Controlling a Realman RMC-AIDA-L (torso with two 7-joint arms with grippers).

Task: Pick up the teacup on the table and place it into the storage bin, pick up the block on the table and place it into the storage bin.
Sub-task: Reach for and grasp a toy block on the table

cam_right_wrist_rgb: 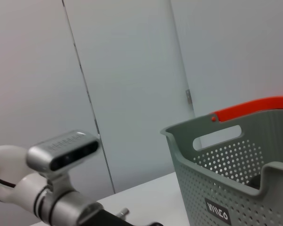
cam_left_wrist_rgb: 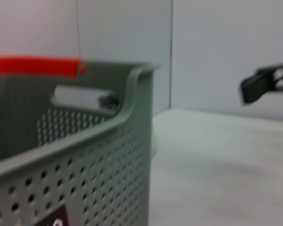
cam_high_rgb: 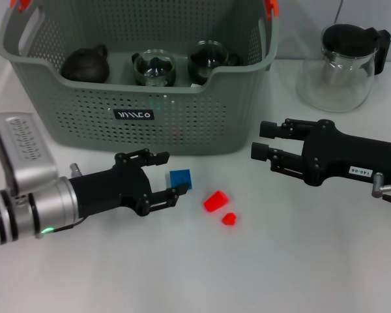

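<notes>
Just beside left gripper [cam_high_rgb: 164, 175]: blue block [cam_high_rgb: 180, 178].

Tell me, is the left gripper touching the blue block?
Cannot tell. In the head view the left gripper is open with the blue block right at its fingertips, no clear gap.

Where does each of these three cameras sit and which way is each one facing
Head view: high, facing forward and down at the storage bin, blue block, left gripper and right gripper.
Left wrist view: low beside the bin wall; right gripper far off.
Right wrist view: low, facing bin and left arm.
All share the bin.
</notes>
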